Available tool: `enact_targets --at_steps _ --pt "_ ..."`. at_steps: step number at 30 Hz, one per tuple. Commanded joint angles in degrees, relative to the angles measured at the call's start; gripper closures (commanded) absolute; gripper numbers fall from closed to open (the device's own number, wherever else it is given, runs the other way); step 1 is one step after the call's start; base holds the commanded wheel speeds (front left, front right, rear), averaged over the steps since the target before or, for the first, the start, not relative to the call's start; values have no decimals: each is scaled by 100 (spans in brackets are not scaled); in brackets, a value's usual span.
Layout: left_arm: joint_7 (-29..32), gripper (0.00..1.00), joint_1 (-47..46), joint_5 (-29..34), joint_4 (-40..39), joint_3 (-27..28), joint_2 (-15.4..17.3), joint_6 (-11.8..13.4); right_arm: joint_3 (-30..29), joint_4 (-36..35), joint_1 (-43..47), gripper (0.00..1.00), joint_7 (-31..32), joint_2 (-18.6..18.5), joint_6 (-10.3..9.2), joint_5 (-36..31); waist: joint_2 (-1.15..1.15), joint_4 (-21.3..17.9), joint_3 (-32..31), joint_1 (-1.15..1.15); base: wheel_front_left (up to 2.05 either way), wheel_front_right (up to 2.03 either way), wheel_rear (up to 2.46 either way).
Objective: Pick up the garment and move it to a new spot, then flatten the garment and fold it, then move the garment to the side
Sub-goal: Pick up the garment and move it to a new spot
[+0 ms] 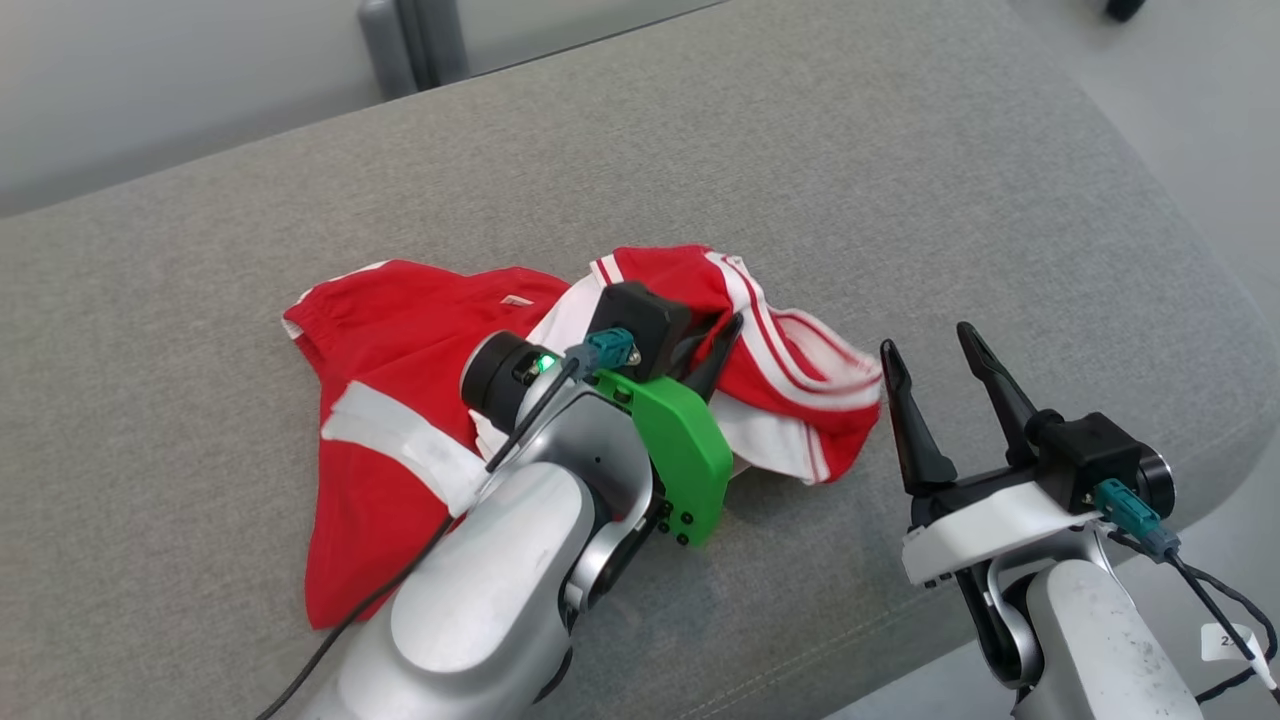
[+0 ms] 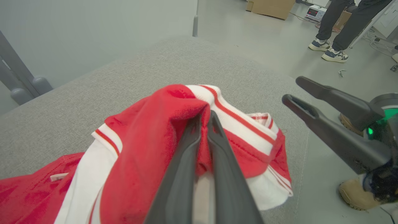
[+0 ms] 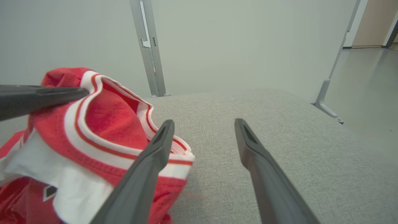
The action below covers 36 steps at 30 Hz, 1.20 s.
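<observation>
The garment is a red piece with white bands and stripes, lying crumpled on the grey cushion. My left gripper is shut on a raised fold of the garment near its striped hem, and the cloth peaks up around my left gripper. My right gripper stands open just right of the garment's striped edge, nothing between its fingers. In the right wrist view my right gripper points over bare cushion, with the garment beside its left finger.
The cushion's right edge drops to a pale floor. A grey post stands behind the cushion. A person's legs and shoes are on the floor far off, near cardboard boxes. Bare cushion stretches ahead of my right gripper.
</observation>
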Motion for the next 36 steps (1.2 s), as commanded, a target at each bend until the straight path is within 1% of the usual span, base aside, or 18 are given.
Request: enact_targets --at_steps 1,3,6,7,9,12,13,16,17,19,22,27,30,31,36 --pt "-90 100 32 13 159 -48 27 -11 -15 -27 39 0 -19 -2 1 26 -1 -245 156 0 0 0 0" --pt "-198 100 64 -62 437 -143 27 -12 -56 -40 42 0 -18 -2 1 15 -1 -221 172 0 0 0 0" --pt "-359 45 40 -181 713 -242 29 51 -103 -52 53 0 -18 -1 1 -28 -1 -118 169 0 0 0 0" --pt "-376 0 39 -224 777 -271 27 65 -102 -59 62 0 -18 -1 1 -45 -1 -77 160 0 0 0 0" --pt "-364 0 21 -298 803 -340 21 70 -133 -59 78 0 -18 -7 1 -75 -1 23 121 0 0 0 0" --pt "-334 0 2 -373 598 -424 20 66 -171 -68 120 0 -18 -6 1 -145 -1 183 37 0 0 0 0" --pt "-334 0 2 -373 598 -424 20 66 -171 -68 120 0 -18 -6 1 -145 -1 183 37 0 0 0 0" --pt "-259 0 66 -514 144 -401 48 47 -227 -74 180 0 -19 -7 1 -225 -1 330 -59 0 0 0 0" --pt "-215 0 89 -559 -23 -341 120 85 -250 -76 188 0 -19 -7 1 -249 -1 374 -83 0 0 0 0" --pt "-165 0 99 -588 -270 -129 363 240 -263 -79 174 0 -18 -7 1 -279 -1 442 -122 0 0 0 0" --pt "-52 0 125 -634 -326 215 739 484 -199 -86 149 0 -19 -6 1 -274 -1 475 -133 0 0 0 0" --pt "126 0 -5 -835 187 745 1252 707 -122 -98 103 0 -18 -6 1 -244 -1 453 -58 0 0 0 0" --pt "223 0 -237 -936 636 963 1422 747 -62 -104 38 0 -18 -7 1 -221 -1 369 68 0 0 0 0" --pt "305 0 -420 -945 962 1044 1517 750 -32 -115 -6 0 -19 -7 1 -210 -1 292 187 0 0 0 0" --pt "604 0 -905 -940 1640 1086 1715 606 8 -137 -104 0 -18 -4 1 -130 -1 101 522 0 0 0 0"
